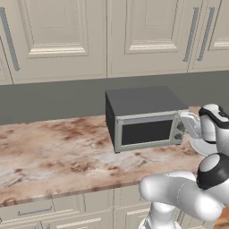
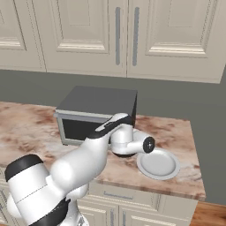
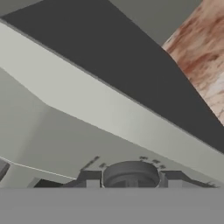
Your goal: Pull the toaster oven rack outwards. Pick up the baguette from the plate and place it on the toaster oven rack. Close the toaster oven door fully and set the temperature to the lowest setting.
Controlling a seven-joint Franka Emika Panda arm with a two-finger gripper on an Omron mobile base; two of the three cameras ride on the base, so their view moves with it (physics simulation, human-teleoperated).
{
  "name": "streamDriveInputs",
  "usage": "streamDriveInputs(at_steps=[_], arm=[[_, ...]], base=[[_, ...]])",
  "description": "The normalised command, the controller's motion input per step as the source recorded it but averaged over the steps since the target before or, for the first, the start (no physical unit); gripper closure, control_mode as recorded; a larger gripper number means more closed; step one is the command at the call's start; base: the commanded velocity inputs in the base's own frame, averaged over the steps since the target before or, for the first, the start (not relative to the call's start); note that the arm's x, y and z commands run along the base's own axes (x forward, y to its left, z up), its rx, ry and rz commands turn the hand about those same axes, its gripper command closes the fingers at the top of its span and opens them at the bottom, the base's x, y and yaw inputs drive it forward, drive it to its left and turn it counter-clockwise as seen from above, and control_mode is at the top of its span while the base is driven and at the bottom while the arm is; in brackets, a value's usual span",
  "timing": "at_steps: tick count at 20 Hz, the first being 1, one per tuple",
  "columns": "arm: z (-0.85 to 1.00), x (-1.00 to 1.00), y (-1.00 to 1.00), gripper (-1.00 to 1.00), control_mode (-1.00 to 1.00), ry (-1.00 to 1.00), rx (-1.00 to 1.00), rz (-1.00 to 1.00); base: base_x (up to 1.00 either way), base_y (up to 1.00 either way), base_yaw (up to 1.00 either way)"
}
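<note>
The toaster oven (image 1: 138, 102) (image 2: 98, 100) stands on the counter with its door (image 1: 146, 132) (image 2: 76, 129) closed against the front. Behind the dark glass, the rack and the baguette are hidden. The white plate (image 1: 200, 146) (image 2: 159, 164) lies to the oven's right with nothing on it. My hand reaches to the right end of the oven's front. In the hand view my gripper (image 3: 131, 179) sits with a dark fingertip (image 3: 89, 178) on each side of a round grey knob (image 3: 130, 171), pressed against it, with tick marks around the dial.
The marbled counter (image 1: 58, 147) stretches left of the oven; its right end (image 2: 194, 176) lies just past the plate. Cream wall cabinets (image 1: 62, 36) hang above a grey backsplash. My forearm (image 2: 101, 141) crosses in front of the oven.
</note>
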Motion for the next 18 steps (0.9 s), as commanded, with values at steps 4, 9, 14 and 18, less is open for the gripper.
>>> streamDriveInputs(at_steps=[4,9,14,18], arm=[[0.10,0.00,0.00,1.00,-1.00,0.00,-0.18,0.00],[0.12,0.00,0.00,1.00,-1.00,0.00,-0.17,0.00],[0.09,0.00,0.03,1.00,-1.00,0.00,-0.17,0.00],[0.19,-0.25,0.28,1.00,-1.00,-0.19,-0.28,0.00]], base=[[0.00,0.00,0.00],[0.00,0.00,0.00],[0.00,0.00,0.00],[0.00,0.00,0.00]])
